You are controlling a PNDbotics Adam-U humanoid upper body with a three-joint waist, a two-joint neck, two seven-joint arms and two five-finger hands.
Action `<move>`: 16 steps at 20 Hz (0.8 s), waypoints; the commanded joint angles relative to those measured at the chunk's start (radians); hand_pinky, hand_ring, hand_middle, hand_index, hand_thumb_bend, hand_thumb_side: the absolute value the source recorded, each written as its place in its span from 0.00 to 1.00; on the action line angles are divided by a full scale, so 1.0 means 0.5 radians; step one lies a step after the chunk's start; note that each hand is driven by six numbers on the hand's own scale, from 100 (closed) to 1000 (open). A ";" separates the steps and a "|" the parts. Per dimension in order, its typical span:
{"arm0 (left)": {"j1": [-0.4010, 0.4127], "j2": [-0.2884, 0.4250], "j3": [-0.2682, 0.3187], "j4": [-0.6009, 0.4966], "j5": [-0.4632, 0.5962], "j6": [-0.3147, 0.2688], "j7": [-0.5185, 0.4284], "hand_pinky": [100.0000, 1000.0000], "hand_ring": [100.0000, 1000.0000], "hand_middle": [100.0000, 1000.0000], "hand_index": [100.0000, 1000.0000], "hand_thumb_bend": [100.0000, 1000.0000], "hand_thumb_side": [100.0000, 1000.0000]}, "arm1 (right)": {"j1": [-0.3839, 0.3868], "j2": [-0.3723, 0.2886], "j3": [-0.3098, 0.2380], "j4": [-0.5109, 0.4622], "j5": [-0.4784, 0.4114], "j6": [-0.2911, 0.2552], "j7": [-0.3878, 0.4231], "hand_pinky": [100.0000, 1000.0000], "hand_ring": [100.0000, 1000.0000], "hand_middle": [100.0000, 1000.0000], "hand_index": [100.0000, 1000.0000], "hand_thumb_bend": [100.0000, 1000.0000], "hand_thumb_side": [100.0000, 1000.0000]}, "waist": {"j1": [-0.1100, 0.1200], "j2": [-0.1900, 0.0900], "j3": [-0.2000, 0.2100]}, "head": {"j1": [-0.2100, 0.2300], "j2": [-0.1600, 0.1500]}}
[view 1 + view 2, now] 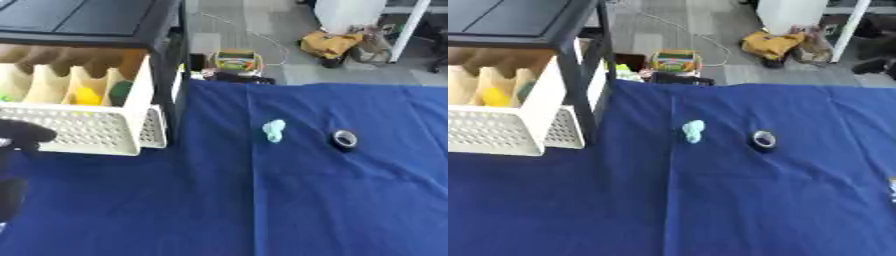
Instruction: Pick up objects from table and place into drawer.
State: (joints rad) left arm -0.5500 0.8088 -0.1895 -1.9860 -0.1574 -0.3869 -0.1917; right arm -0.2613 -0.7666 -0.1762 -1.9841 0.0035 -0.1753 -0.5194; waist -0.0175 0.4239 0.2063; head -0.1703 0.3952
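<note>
A cream perforated drawer (87,131) stands pulled out of a black cabinet (87,20) at the left. Inside its divided compartments lie a yellow object (86,96) and a green object (120,92). On the blue cloth rest a small pale teal object (274,130) and a black tape roll (344,139), apart from each other. My left hand (22,135) shows as a dark shape at the left edge, in front of the drawer's front wall. Its fingers are too blurred to read. My right hand does not show.
The blue cloth (262,200) covers the whole table. Beyond its far edge on the floor sit a colourful box (237,60), a yellow bag (330,43) and a white cable. A white post (408,30) stands at the back right.
</note>
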 commanded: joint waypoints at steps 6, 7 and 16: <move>0.094 0.252 0.041 -0.028 -0.205 -0.123 -0.080 0.71 0.10 0.33 0.74 0.00 0.65 | 0.058 0.010 -0.010 -0.032 0.098 0.003 -0.050 0.49 0.67 0.44 0.77 0.00 0.96 | 0.026 -0.031 -0.005 | -0.003 0.005; 0.125 0.293 0.047 -0.028 -0.231 -0.127 -0.105 0.73 0.15 0.35 0.74 0.00 0.67 | 0.068 0.015 -0.014 -0.032 0.104 -0.004 -0.061 0.49 0.67 0.44 0.77 0.00 0.96 | 0.028 -0.029 -0.005 | -0.004 0.005; 0.233 0.470 0.068 -0.028 -0.486 -0.136 -0.359 0.77 0.40 0.45 0.78 0.00 0.87 | 0.092 0.090 -0.017 -0.032 0.118 -0.023 -0.101 0.50 0.67 0.43 0.76 0.00 0.95 | 0.035 -0.021 -0.035 | 0.033 -0.007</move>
State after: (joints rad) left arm -0.4299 1.0000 -0.1744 -1.9865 -0.3829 -0.4573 -0.3541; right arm -0.2110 -0.7066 -0.1719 -1.9840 0.0533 -0.1865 -0.5654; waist -0.0021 0.4318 0.1897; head -0.1593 0.3950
